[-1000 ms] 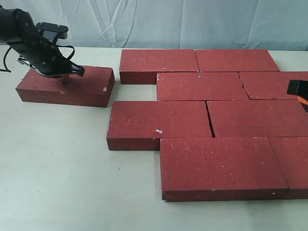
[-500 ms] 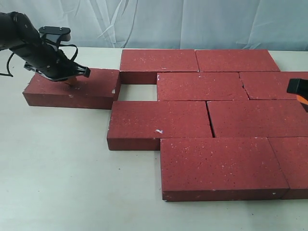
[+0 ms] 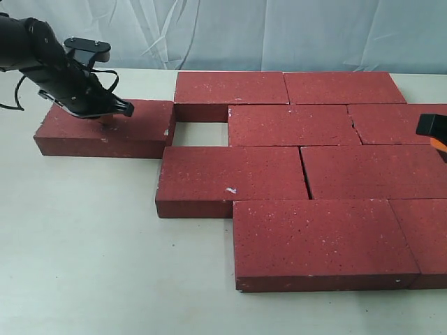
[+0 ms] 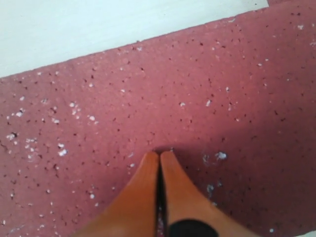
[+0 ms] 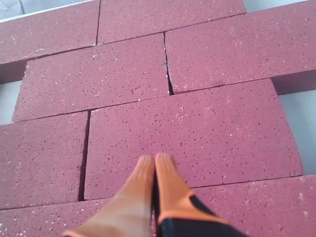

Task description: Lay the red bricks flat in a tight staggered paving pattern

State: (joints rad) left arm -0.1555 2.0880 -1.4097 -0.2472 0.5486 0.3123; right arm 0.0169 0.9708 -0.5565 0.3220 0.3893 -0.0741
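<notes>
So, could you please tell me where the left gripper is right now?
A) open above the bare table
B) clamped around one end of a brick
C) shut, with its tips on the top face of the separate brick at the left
C: the left gripper has its fingers pressed together, tips down on the top face of the separate brick.

Nine red bricks (image 3: pixel 265 174): one under the left end effector (image 4: pixel 159 154), eight in four staggered rows of two beneath the right end effector (image 5: pixel 154 163). One tabletop (image 3: pixel 84 244).
</notes>
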